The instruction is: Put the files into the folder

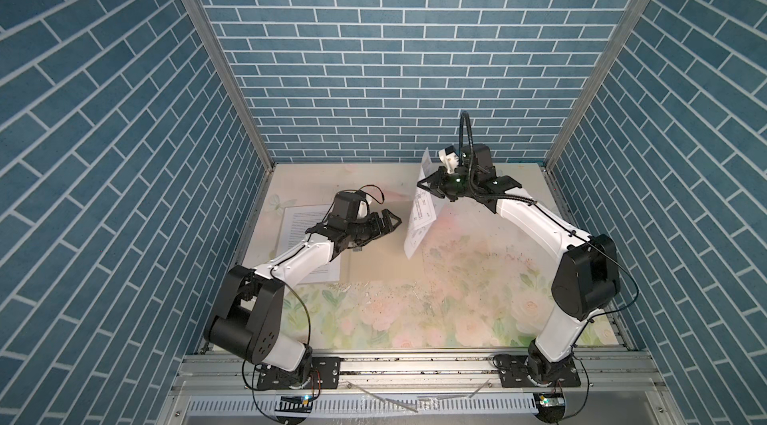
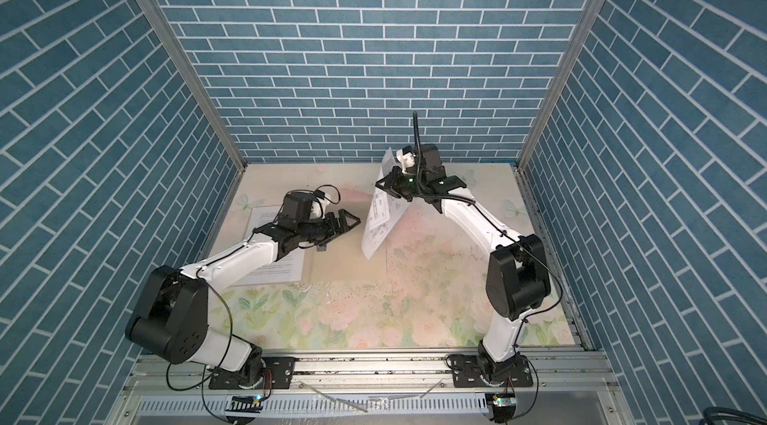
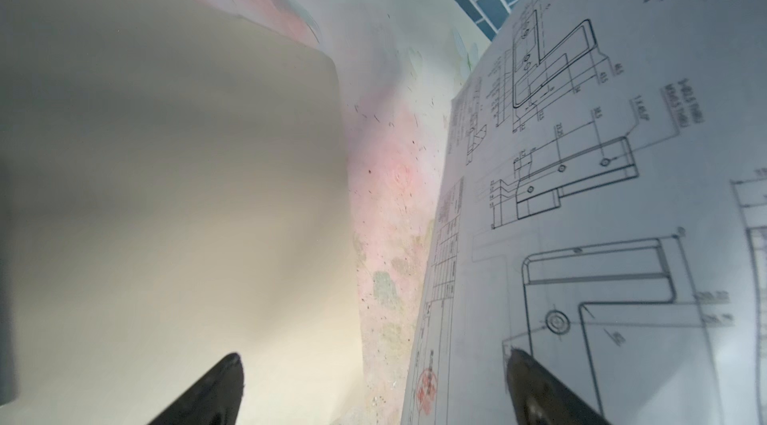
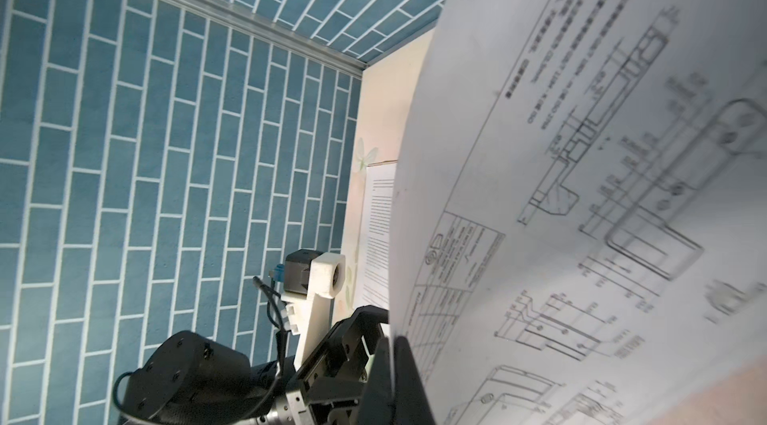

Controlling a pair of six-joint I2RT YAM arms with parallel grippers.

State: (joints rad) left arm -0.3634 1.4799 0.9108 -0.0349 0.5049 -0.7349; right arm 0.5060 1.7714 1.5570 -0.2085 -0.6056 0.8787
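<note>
Drawing sheet hangs pinched in your right gripper, mid-carry; left gripper gapes empty. Next, lay it flat on the folder.

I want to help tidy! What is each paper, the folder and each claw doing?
drawing sheet, lifted, hanging tilted from the right gripper.
text sheet, lying flat, partly under the left arm.
folder, flat on the table.
left gripper, open, empty.
right gripper, shut on the drawing sheet.
</note>
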